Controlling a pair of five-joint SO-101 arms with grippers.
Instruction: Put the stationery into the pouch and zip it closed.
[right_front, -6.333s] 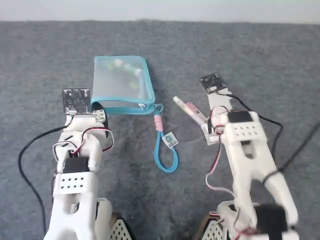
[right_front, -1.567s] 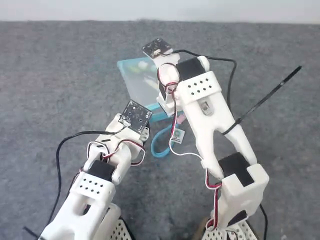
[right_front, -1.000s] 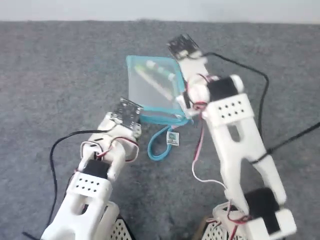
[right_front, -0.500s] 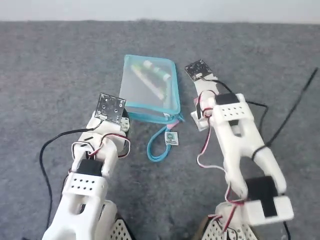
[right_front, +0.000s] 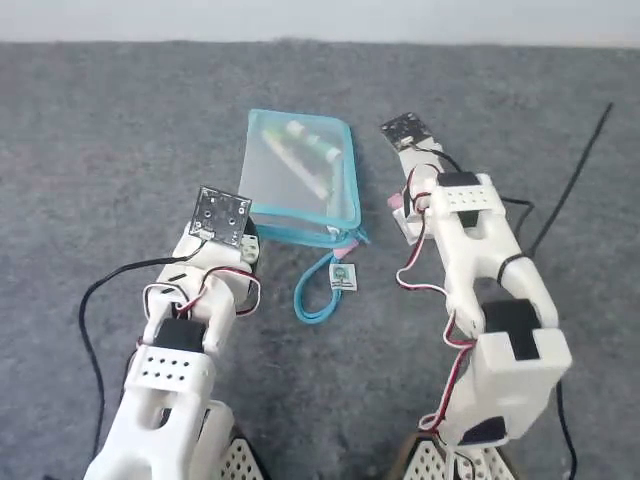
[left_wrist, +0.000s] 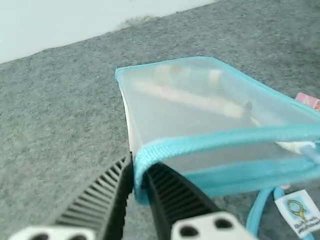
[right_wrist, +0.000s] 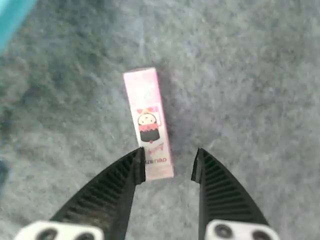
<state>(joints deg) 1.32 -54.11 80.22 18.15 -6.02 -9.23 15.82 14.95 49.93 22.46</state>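
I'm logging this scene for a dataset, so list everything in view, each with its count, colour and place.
pouch: one, translucent with teal trim, lying on the table between the arms
stationery: white and green sticks, inside the pouch; count unclear through its wall
strap: one, teal loop, on the table at the pouch's near corner, carrying a white tag
eraser: one, pink, on the table beside the pouch, outside it
table: one, grey carpet-like cover
arms: two, white, at the near edge
left gripper: black fingers, shut on the pouch's corner
right gripper: black fingers, open over the eraser's end
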